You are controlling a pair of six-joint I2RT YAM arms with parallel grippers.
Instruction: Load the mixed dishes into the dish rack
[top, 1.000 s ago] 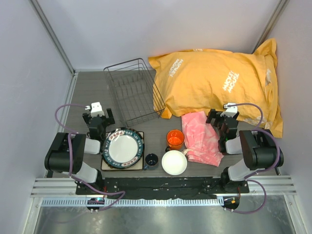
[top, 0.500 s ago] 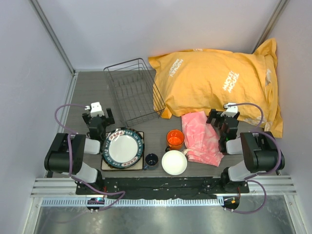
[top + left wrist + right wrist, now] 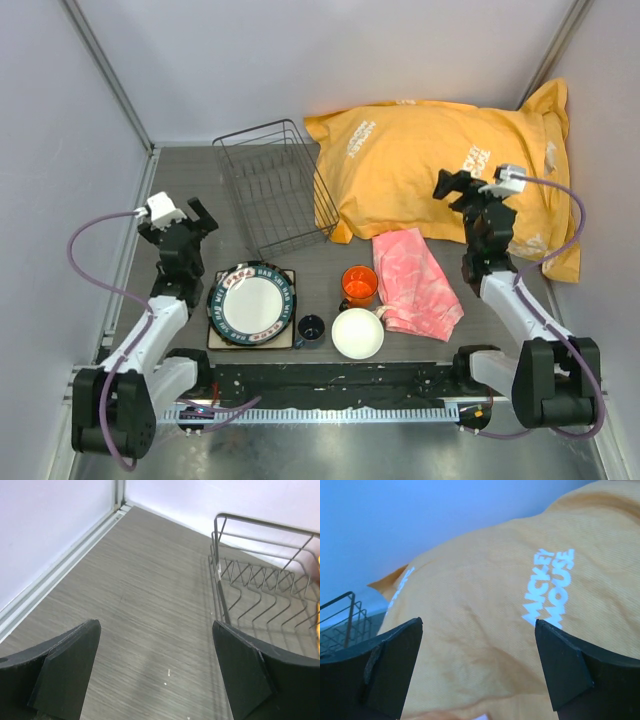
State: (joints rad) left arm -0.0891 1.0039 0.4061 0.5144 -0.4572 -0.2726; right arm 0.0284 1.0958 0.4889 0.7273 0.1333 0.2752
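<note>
Across the far right of the table (image 3: 185, 175), a big yellow bag (image 3: 440, 170), no part of the job, crowding the right wall of the dish rack (image 3: 275, 190) and probably narrowing any approach from that side. Rack set at the far middle-left, open top up, within reach of either arm, likely easier for the left.

Held high and apart from every dish: left gripper (image 3: 178, 220), jaws spread wide on nothing, over bare table just left of the rack, its wrist view looking past the rack's far-left corner. Right gripper (image 3: 475, 193), jaws equally wide and empty, hanging over the bag, well clear of the pink cloth (image 3: 415, 283). Judged as a start posture, with no dish picked yet and all loading left to do.

Dishes lined along the near edge between the 2 arm bases:
- Square cream tray (image 3: 215, 342) flat at the left, serving as base for 1 white plate with dark patterned rim (image 3: 252, 304). Stacked, so plate first, tray after.
- White bowl (image 3: 358, 333) upright to the right.
- Orange mug (image 3: 359, 284) just behind the bowl, just beside the cloth's edge.
- Small dark-blue cup (image 3: 310, 328) between tray and bowl, touching or nearly touching the tray.

Containers:
- Rack holding nothing, only its own wire tines along the base.
- Bowl empty, plain white inside.
- Mug and cup mouth-up, with nothing made out inside either.
- No brown-centred plate to be found in any view.
</note>
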